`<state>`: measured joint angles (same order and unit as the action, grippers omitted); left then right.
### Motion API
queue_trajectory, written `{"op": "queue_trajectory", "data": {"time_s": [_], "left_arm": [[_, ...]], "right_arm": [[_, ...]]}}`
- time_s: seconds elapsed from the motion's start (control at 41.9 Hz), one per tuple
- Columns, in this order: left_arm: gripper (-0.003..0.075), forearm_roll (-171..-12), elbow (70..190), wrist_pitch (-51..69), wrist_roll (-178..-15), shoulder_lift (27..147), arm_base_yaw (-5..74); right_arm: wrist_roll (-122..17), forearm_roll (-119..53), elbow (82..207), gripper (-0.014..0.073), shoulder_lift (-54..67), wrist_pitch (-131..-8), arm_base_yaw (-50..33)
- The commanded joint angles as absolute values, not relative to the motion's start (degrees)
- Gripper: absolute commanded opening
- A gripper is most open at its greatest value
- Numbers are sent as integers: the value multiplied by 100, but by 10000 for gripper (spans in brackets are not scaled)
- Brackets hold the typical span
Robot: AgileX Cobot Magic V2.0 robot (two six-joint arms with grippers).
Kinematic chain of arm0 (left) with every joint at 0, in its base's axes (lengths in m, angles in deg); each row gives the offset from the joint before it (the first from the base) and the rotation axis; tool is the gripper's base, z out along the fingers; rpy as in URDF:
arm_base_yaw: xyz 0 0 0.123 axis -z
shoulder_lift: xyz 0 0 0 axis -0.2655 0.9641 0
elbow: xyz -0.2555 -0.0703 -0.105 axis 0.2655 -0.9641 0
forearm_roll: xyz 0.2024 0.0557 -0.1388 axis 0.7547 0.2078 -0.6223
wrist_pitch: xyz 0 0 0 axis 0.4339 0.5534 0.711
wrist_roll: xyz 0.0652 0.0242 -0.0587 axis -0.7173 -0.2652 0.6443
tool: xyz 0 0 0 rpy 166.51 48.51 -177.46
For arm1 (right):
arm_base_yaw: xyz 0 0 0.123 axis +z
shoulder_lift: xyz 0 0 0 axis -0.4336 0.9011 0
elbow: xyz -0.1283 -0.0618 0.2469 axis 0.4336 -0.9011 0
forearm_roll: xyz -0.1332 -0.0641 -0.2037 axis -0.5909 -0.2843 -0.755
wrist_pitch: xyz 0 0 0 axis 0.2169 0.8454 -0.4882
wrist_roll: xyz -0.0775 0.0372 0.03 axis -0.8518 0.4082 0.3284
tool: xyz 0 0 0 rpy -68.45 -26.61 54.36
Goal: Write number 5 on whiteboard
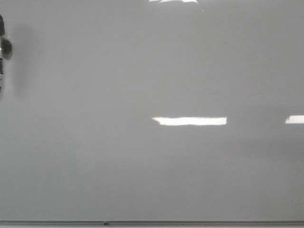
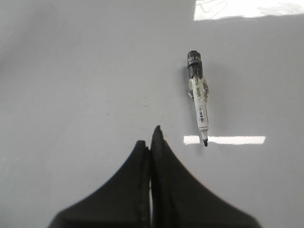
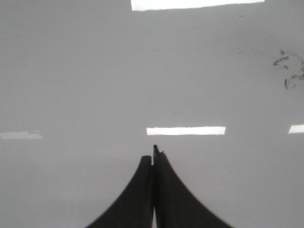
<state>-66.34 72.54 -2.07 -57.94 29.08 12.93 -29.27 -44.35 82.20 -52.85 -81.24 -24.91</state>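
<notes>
Glossy grey whiteboard carrying an uncapped marker beside the left claw (pressed together, empty); right claw likewise closed on nothing.

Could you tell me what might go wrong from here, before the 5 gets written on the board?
The marker lies uncapped on the whiteboard, and the left end effector is shut and not holding it, so a grasp could roll it and leave stray marks. Smudges already show on the board and might clutter the digit. Bright reflections could hide thin strokes.
</notes>
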Motion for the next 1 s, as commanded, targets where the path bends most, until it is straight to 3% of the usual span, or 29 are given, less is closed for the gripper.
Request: {"op": "queue_trajectory", "data": {"time_s": [0.0,0.979], "left_arm": [[-20,-6681,7217,-701,-5785,2814,1325],[-20,-6681,7228,-946,-5785,2814,1325]], "right_arm": [[-2914,-4468,8309,-70,-5394,-8600,-2527],[-2914,-4468,8309,-70,-5394,-9028,-2527]]}}
